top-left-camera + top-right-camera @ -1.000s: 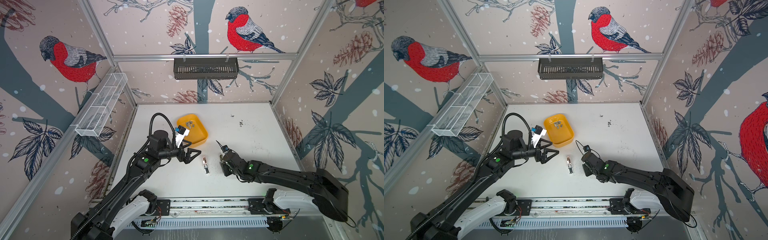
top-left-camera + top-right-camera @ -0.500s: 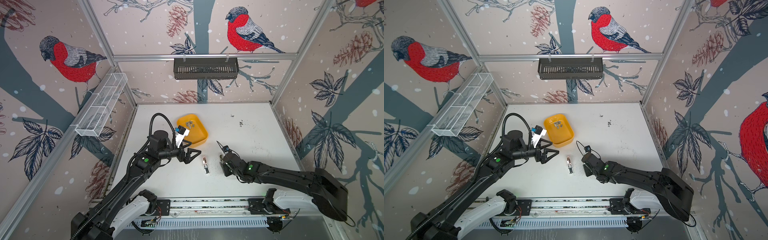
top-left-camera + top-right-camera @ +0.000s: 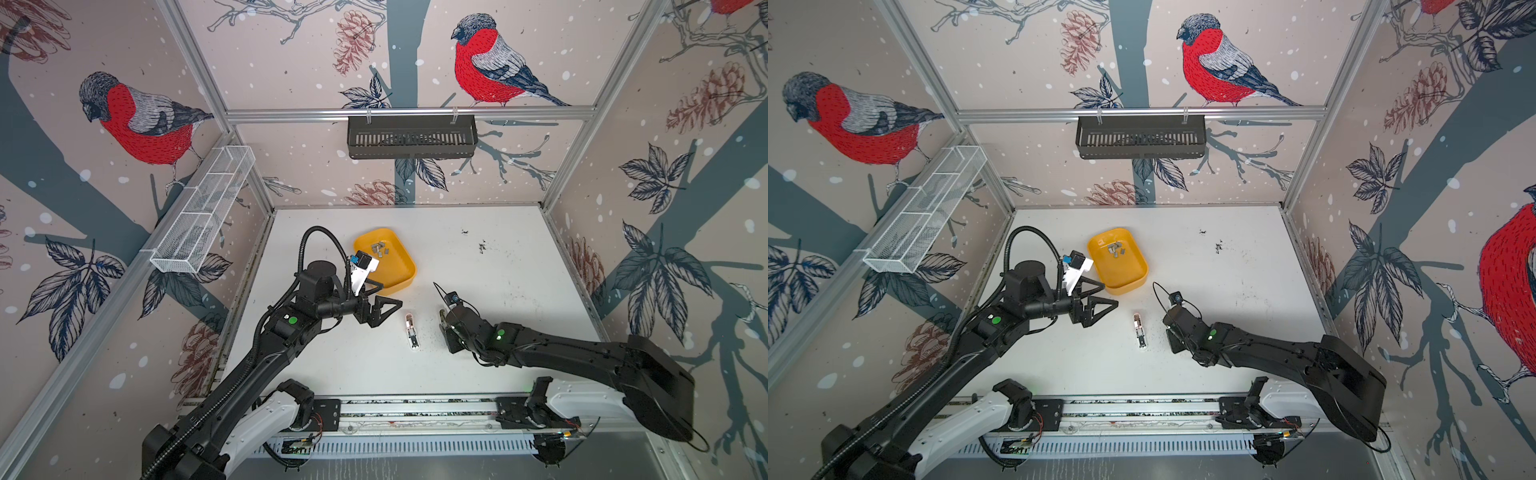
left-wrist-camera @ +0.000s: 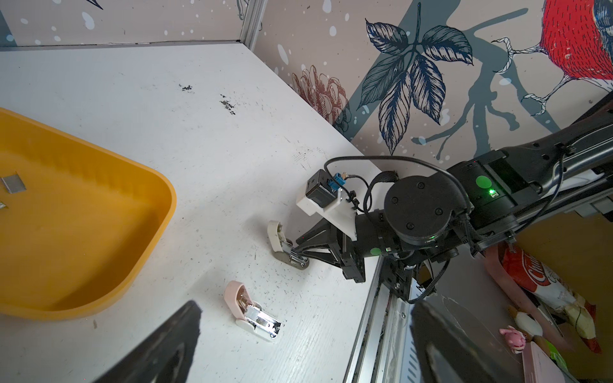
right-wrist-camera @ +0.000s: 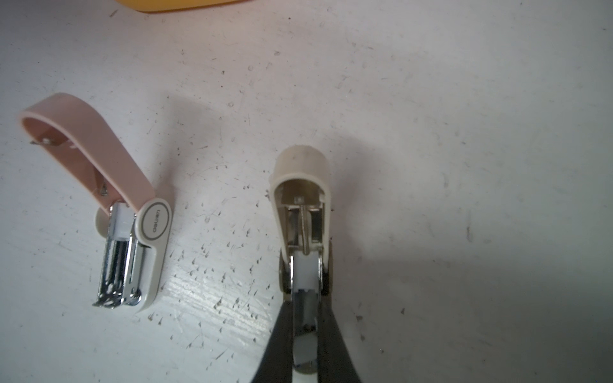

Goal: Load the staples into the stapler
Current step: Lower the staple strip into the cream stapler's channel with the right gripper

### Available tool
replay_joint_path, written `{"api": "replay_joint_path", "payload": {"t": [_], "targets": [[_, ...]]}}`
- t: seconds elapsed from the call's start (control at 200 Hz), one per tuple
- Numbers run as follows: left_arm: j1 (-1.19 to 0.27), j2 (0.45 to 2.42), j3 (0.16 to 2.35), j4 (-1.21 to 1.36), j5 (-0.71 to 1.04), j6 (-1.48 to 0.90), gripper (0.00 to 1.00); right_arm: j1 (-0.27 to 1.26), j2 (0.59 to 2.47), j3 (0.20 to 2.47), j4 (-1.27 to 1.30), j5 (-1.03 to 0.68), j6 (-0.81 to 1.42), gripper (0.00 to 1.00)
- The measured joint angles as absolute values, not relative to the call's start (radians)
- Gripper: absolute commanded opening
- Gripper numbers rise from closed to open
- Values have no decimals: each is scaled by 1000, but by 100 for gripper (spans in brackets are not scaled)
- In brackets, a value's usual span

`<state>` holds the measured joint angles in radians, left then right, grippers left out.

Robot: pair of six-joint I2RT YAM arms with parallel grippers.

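The staples (image 3: 380,248) (image 3: 1115,248) (image 4: 13,184) lie as small silvery strips in a yellow tray (image 3: 395,270) (image 3: 1129,270) (image 4: 83,215). A pink stapler (image 3: 411,332) (image 3: 1140,330) (image 4: 252,315) (image 5: 126,205) lies on the white table with its lid flipped open. A cream stapler (image 4: 282,245) (image 5: 300,199), lid also open, rests beside it. My right gripper (image 3: 448,332) (image 4: 300,253) (image 5: 305,288) is shut on its metal base. My left gripper (image 3: 382,309) (image 3: 1096,307) (image 4: 305,306) hovers wide open and empty between the tray and the pink stapler.
A black slotted basket (image 3: 411,137) hangs on the back wall and a white wire basket (image 3: 203,208) on the left wall. The arms' metal rail (image 3: 415,409) runs along the table's front edge. Dark specks (image 3: 482,247) dot the table.
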<state>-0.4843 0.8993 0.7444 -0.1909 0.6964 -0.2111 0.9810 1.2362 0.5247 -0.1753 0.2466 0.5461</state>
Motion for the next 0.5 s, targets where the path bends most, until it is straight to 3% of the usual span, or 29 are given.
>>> {"api": "replay_joint_path", "payload": {"t": [0.5], "targets": [[-484,899,744,-191,696,-211,98,983,1245,523,-173,246,551,11]]}}
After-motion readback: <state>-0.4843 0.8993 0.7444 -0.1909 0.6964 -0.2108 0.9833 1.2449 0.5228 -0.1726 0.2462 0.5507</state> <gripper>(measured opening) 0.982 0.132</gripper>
